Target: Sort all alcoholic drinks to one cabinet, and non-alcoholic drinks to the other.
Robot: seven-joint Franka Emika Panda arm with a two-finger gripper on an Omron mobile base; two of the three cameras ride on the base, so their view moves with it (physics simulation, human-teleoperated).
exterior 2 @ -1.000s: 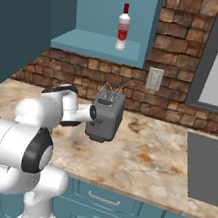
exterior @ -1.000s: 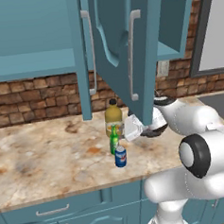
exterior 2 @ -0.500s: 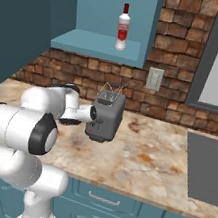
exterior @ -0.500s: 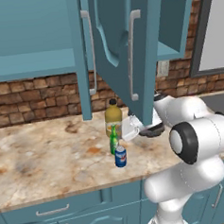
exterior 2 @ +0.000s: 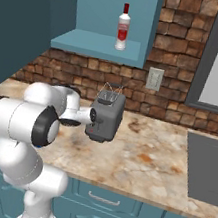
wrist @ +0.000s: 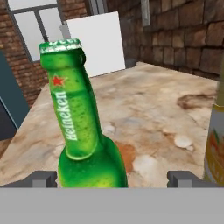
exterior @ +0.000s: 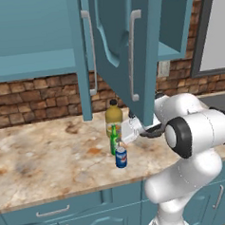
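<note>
From the left base view, all three drinks stand on the speckled stone bench [exterior: 41, 162], grouped toward its front edge under the open blue cabinet door [exterior: 124, 51]: the slim green glass bottle [exterior: 114, 140], the short blue soda can [exterior: 121, 157] just in front of it, and the big yellow-orange juice bottle with a black cap [exterior: 114, 117] behind. None of them sits in a cabinet, so the sorting of this group looks barely begun. The end effector [exterior: 126, 132] is beside the green bottle.

From the right base view, the open upper cabinet shelf [exterior 2: 97, 45] holds one clear bottle with a red label and red cap [exterior 2: 123, 26], standing upright near the shelf's front right. A grey toaster [exterior 2: 106, 115] stands on the bench toward the brick wall.

In the hand view, the green bottle's neck rises between the two dark fingertips [wrist: 41, 178], which are spread wide on either side and grip nothing. The juice bottle shows at the right edge. I judge the green bottle to be the next pick.
</note>
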